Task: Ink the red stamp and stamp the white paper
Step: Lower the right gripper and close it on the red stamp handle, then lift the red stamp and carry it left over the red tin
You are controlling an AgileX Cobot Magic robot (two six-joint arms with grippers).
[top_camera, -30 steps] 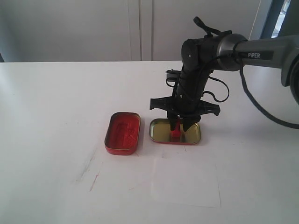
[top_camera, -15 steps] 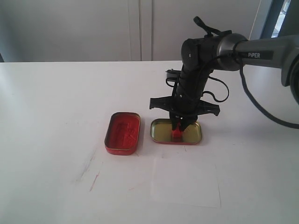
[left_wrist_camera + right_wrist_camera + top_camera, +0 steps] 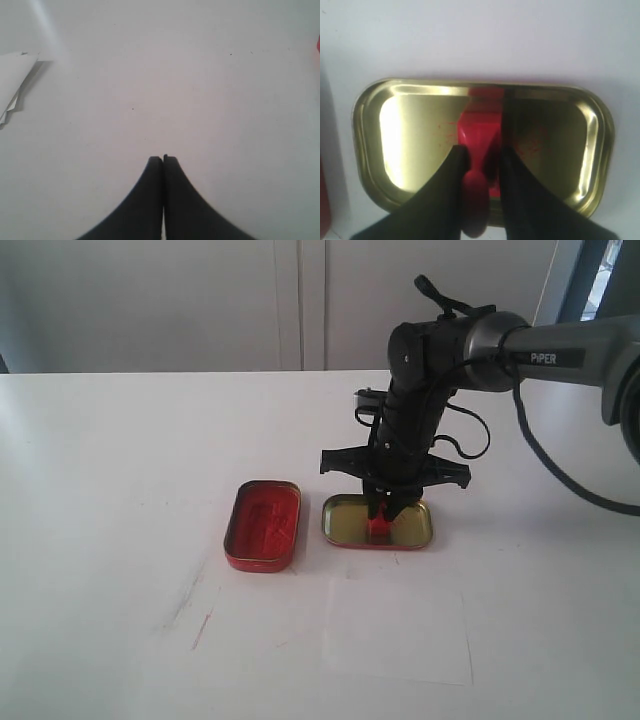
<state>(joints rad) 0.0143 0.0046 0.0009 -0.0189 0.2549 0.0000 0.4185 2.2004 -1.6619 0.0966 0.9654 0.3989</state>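
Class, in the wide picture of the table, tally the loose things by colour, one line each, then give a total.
Red: 2 (red rounded-rectangle metal ink tin; small red plastic stamp)
Gold: 1 (gold-lined metal tin lid)
White: 1 (thin white rectangular paper sheet)
Total: 4

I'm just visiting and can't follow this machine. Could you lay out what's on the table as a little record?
right gripper: shut on the red stamp
red stamp: upright inside the gold-lined lid
red ink tin: open, beside the lid, nothing touching it
white paper: flat, nearer the camera than the lid
left gripper: shut, over bare table
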